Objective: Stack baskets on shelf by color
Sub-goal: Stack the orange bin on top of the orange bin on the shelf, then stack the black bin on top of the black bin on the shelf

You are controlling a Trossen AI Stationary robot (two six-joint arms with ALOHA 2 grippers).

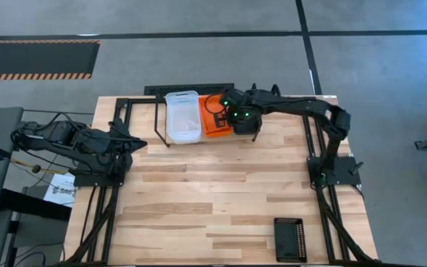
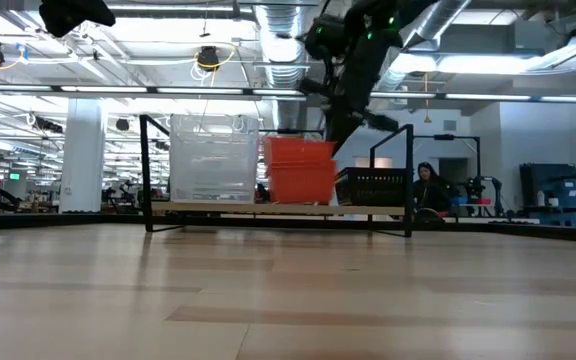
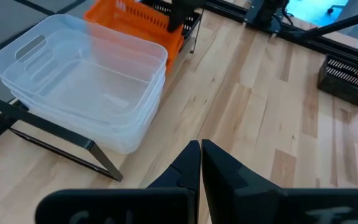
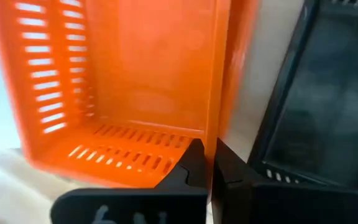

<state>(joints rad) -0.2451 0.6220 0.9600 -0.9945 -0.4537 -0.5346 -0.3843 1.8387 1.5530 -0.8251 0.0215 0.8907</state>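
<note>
Right gripper [image 4: 207, 163] clamped on orange basket [image 4: 135, 81] wall atop shelf [image 2: 268, 209], beside clear baskets [image 1: 182, 116]. Black basket [image 2: 378, 187] on shelf half hidden. Left gripper [image 3: 201, 163] closed, empty, parked at table [image 1: 221, 200] edge.

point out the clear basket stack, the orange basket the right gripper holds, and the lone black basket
clear basket stack [image 1: 182, 117], high view, inside floor.
orange basket [image 2: 299, 172], low view, side wall.
lone black basket [image 1: 290, 238], high view, its middle.
</note>
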